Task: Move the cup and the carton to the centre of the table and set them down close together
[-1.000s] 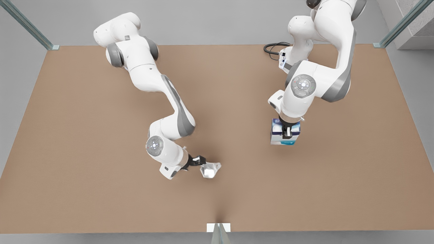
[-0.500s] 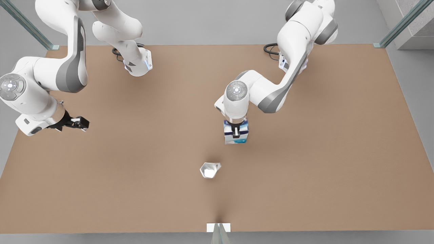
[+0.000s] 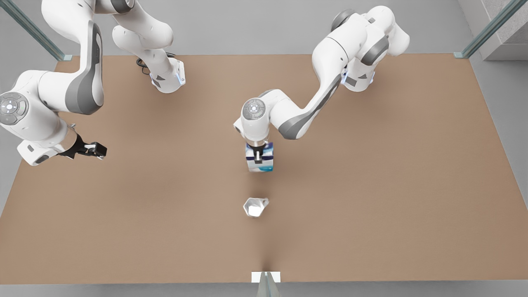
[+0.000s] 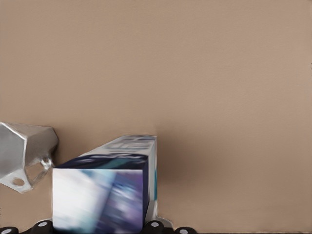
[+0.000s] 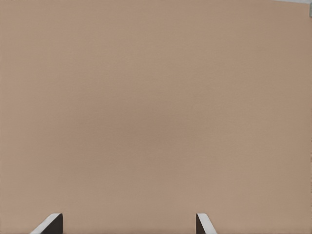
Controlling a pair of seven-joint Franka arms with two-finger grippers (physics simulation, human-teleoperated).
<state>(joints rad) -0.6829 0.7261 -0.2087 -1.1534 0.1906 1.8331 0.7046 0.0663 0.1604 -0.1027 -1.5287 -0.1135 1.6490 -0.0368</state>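
The small shiny silver-grey cup with faceted, tapering sides (image 3: 255, 206) sits on the plain matt light-brown tabletop (image 3: 371, 206) near its middle, toward the front view's lower edge, with nothing gripping it. Whether it stands upright or lies tilted is hard to judge from above; its pale inside faces the camera. In the left wrist view the cup (image 4: 24, 153) appears just beside the carton, apart from it.

The small rectangular carton printed in white, dark blue and light blue (image 3: 260, 159) is a little farther up the table from the cup, with bare table between them. The left gripper (image 3: 258, 156) is clamped on it from above, one dark finger showing against the carton's face. In the left wrist view the carton (image 4: 105, 192) sits between the fingers; it may be held just clear of the table (image 4: 219, 73), though contact cannot be made out.

The right gripper (image 3: 94, 149) hangs over the table's edge at the front view's left, well apart from both objects, and waits. In the right wrist view its two fingertips (image 5: 48, 223) stand wide apart with plain tabletop (image 5: 156, 107) between them.
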